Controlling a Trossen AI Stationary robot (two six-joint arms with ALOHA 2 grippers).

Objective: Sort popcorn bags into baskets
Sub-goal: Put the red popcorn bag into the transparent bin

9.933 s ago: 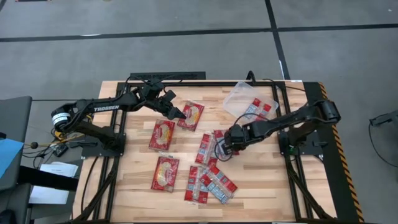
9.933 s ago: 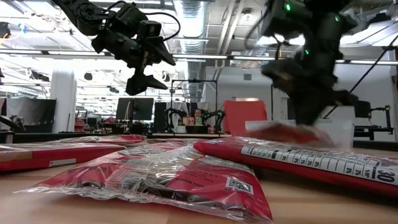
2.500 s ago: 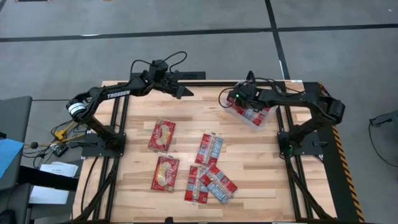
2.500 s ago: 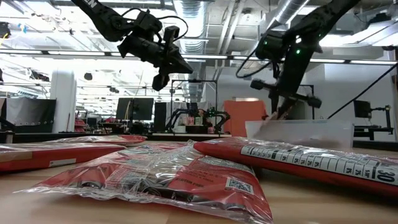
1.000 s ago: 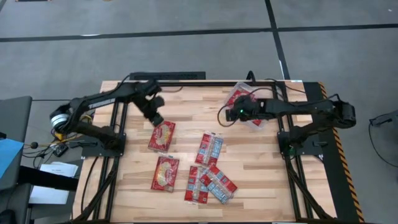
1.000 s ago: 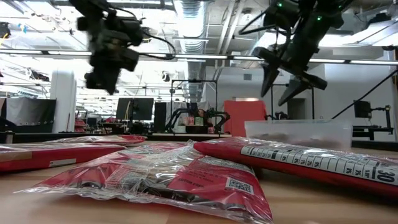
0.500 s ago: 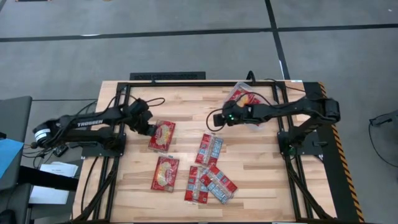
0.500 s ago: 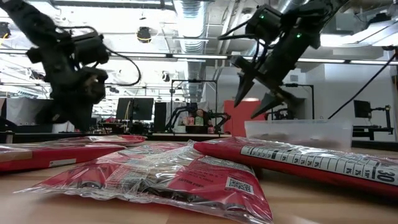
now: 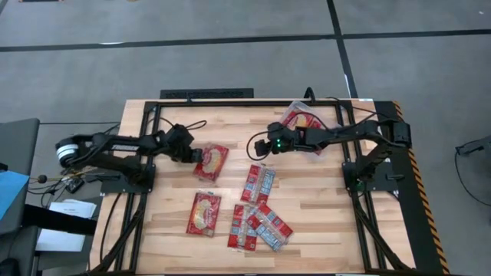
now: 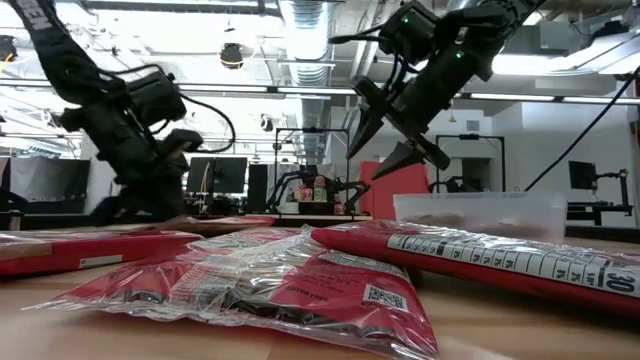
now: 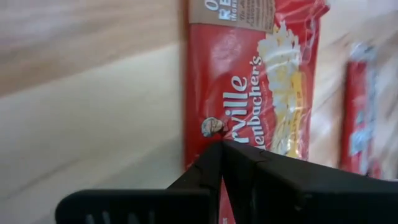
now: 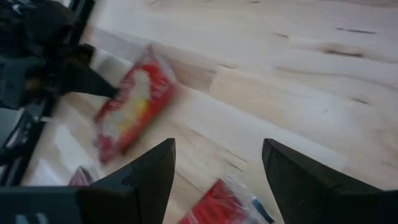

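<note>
I see left end effector (image 9: 196, 156) shut, empty, pushing on red yellow-oval popcorn bag (image 9: 212, 162) at worktop (image 9: 322, 207); right end effector (image 9: 259, 151) wide open, empty, above worktop.

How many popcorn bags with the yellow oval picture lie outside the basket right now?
2. One bag lies at the shut left gripper; the other lies nearer the front edge. The basket holds red bags, and the front pile may hide more.
</note>
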